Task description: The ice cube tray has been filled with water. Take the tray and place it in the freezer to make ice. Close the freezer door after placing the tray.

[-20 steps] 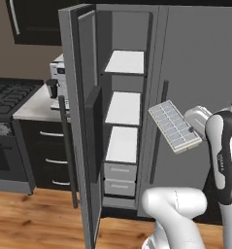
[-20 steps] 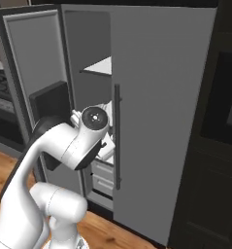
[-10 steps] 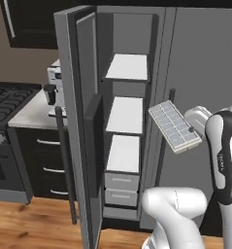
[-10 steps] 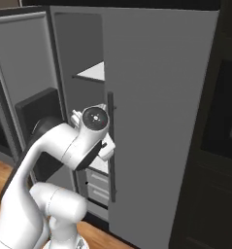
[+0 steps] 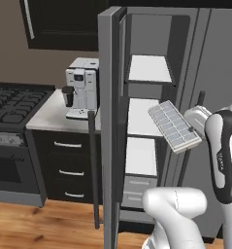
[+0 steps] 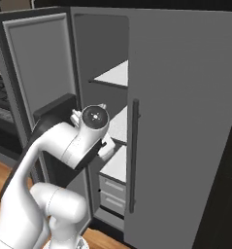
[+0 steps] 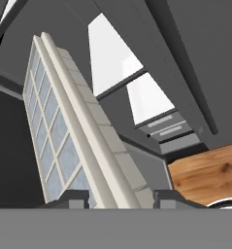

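Gripper (image 7: 120, 197) clamped on long edge of ice cube tray (image 5: 174, 126), tilted by open freezer (image 5: 145, 114); prob light, stiff, water-filled so spills easily, keep level.

The robot is a glossy white arm built from rounded, tube-like segments, with dark grey bands at the joints. One upper link carries a dark inset strip with faint small lettering. A round white joint cap shows a grey disc with a small centre mark. Behind the hand (image 7: 118, 197), two small white fingertips (image 7: 73, 198) rise.
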You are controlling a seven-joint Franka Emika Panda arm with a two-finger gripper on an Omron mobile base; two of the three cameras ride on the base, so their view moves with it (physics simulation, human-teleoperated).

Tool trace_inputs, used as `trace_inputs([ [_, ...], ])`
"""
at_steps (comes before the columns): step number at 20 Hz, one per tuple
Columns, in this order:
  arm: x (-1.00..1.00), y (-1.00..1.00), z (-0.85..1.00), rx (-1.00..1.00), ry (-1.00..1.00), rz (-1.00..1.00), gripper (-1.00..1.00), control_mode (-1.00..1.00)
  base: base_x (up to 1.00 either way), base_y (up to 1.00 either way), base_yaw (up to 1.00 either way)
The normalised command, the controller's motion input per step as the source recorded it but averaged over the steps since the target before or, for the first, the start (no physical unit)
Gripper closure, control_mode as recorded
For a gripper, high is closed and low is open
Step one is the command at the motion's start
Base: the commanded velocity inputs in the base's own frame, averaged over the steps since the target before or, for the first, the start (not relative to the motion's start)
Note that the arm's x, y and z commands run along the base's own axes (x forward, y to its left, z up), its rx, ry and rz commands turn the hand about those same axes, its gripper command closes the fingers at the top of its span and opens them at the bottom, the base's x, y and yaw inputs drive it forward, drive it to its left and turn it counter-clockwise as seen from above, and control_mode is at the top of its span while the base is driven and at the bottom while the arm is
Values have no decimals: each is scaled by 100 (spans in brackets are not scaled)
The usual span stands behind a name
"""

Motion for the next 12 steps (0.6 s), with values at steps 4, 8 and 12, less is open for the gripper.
trace_inputs([
  [4,0,0,0,0,0,0,100,100,2,1,0],
  [8,0,0,0,0,0,0,100,100,0,-12,0],
  [12,0,0,0,0,0,0,100,100,4,0,0],
])
